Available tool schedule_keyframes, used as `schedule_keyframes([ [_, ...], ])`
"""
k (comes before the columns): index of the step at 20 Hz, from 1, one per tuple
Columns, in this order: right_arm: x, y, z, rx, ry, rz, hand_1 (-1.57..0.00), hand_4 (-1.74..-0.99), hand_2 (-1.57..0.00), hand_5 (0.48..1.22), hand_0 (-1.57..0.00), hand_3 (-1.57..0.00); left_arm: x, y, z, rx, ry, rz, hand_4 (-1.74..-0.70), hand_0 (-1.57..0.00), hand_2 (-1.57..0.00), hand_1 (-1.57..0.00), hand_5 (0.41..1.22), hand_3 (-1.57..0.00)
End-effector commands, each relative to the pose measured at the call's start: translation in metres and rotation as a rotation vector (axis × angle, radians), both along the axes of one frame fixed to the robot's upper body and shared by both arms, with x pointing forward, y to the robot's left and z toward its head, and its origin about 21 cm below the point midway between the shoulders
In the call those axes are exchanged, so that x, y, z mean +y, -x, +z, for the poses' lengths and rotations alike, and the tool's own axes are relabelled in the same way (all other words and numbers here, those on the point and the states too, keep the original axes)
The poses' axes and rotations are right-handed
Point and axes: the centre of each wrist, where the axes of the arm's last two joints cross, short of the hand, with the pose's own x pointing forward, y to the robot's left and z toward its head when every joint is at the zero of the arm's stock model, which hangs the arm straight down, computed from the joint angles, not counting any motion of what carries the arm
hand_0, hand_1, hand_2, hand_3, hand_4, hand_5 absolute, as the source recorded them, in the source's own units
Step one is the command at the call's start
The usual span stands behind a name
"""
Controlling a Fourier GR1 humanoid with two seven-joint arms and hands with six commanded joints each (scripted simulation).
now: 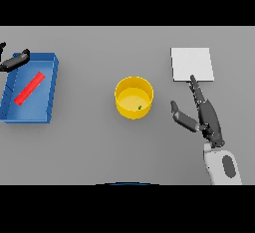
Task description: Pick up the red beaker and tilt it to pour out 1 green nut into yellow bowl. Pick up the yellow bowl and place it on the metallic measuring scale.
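Yellow round bowl [134, 97]: mid-bench, upright, one small green nut [139, 108] inside.
Red beaker [29, 88]: flat in blue tray [52, 85], far left.
Metallic square scale [192, 63]: bare, upper right.
Right hand [204, 112]: fingers spread, right of bowl, in front of scale.
Left hand [15, 60]: at tray's corner, fingers relaxed.

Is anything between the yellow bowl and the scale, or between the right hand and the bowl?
Nothing visible. Bare table separates the yellow bowl from the scale, and the open right hand from the bowl. The blue tray sits far left.
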Motion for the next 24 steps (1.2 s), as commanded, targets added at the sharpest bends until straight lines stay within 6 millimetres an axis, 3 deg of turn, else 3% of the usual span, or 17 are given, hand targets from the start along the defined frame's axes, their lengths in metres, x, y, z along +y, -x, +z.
schedule_keyframes([
  [1,0.003,-0.001,0.0,0.009,-0.022,0.006,0.0,-1.29,0.0,0.714,0.0,0.0,0.0,-0.001,-0.002,-0.022,-0.007,-0.004,-0.74,-0.08,-0.06,-0.07,0.656,-0.04],
  [4,0.008,-0.001,0.004,0.02,0.044,0.0,0.0,-1.281,0.0,0.688,0.0,0.0,-0.001,-0.002,-0.002,-0.066,0.021,0.009,-0.73,-0.04,-0.03,-0.04,0.664,-0.02],
  [6,0.011,-0.01,0.015,0.012,0.151,0.006,0.0,-1.222,0.0,0.662,0.0,0.0,-0.003,-0.001,-0.004,-0.088,0.033,0.004,-0.72,-0.03,-0.02,-0.02,0.675,-0.01],
  [8,0.014,-0.02,0.025,-0.041,0.181,0.125,0.0,-1.167,0.0,0.672,-0.01,0.0,-0.005,-0.001,-0.004,-0.111,0.048,0.002,-0.72,-0.02,-0.01,-0.01,0.685,-0.01],
  [13,0.025,-0.052,0.051,-0.081,0.47,0.346,0.0,-1.26,0.0,0.656,0.0,0.0,-0.007,-0.002,-0.001,-0.122,0.055,-0.009,-0.74,0.0,0.0,0.0,0.709,0.0],
  [16,0.045,-0.059,0.06,-0.134,0.666,0.464,0.0,-1.234,0.0,0.627,0.0,0.0,-0.007,0.001,-0.004,-0.126,0.073,-0.014,-0.75,0.0,0.0,0.0,0.709,0.0],
  [24,0.067,-0.078,0.074,-0.166,0.98,0.714,0.0,-1.218,0.0,0.636,0.0,0.0,0.001,0.001,-0.003,-0.131,0.085,-0.012,-0.76,0.0,0.0,0.0,0.717,0.0],
])
